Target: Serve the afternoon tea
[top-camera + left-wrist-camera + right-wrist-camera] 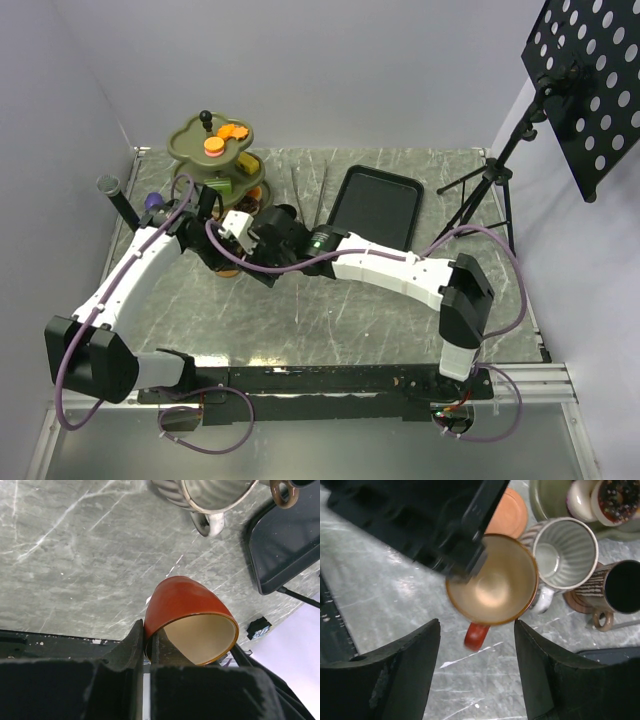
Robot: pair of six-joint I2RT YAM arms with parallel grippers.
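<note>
- Three-tier stand [213, 152] sits far-left w/ pastries [223, 139] on it, so the serving spot is prob. just in front.
- My right gripper [477, 667] hangs over the copper cup [187, 611], jaws apart, nothing gripped.
- My left gripper [148, 639] is clenched on that cup's rim wall. The cup is tilted and seems off the table, w/ body + handle free for a handover, I reckon.
- Only the right wrist cam shows the bare saucer [511, 511] beyond the cup, likely its target. Left cam shows the pinch instead.
</note>
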